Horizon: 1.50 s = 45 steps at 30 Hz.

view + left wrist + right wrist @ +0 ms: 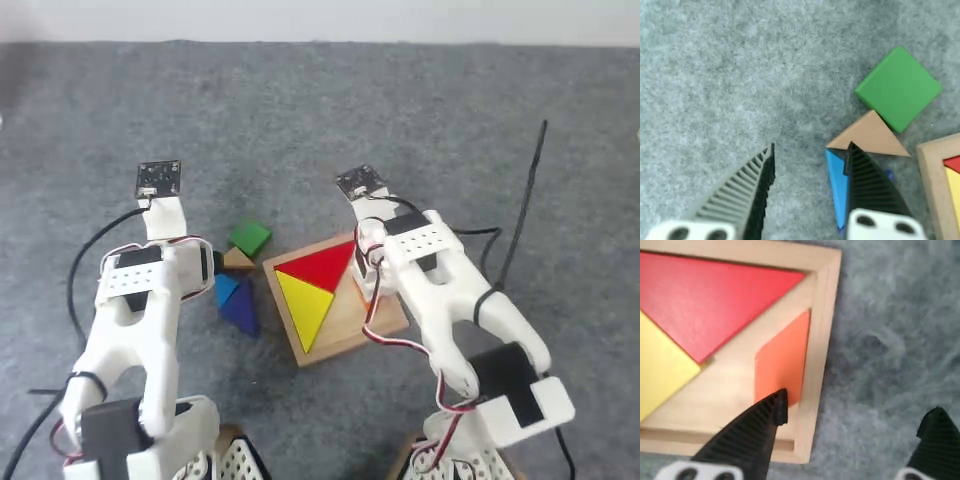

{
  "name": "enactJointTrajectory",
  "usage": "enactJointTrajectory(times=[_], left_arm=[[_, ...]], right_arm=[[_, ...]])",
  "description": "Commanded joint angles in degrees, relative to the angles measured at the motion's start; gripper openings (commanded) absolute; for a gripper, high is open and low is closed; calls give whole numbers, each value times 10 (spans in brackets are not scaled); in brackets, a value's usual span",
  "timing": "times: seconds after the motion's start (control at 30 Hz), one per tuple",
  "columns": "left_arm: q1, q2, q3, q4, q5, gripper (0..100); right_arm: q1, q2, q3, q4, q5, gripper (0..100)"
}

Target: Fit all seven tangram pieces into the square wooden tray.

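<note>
The square wooden tray [345, 318] lies mid-table and holds a red triangle [320, 266] and a yellow triangle [305, 303]. An orange piece [782, 357] lies flat against the tray wall [820, 340]. My right gripper [857, 415] is open astride that wall, one finger over the orange piece and the other over the carpet. Left of the tray sit a green square [898, 87], a tan triangle [870, 137], a light blue triangle [836, 190] and a purple piece [242, 311]. My left gripper [810, 160] is open, one finger over the blue triangle by the tan one's edge.
Grey carpet covers the table, with free room at the back and far left. A black cable [522, 205] runs along the right side near the right arm [470, 310]. Another cable [78, 275] loops beside the left arm [140, 320].
</note>
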Motion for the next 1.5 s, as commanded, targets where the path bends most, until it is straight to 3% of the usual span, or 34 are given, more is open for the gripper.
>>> enactJointTrajectory(times=[0.0, 0.9, 1.13, 1.47], left_arm=[[3, 0, -2, -11, -4, 222], [3, 1, -2, -12, -4, 222], [4, 1, -2, -12, -4, 222], [-38, -5, -19, -11, 0, 223]], right_arm=[[-5, 29, -8, -21, 5, 398], [-5, 141, -185, 9, 3, 398], [-11, 32, -185, 19, -17, 399], [-121, -95, -100, -27, -15, 399]])
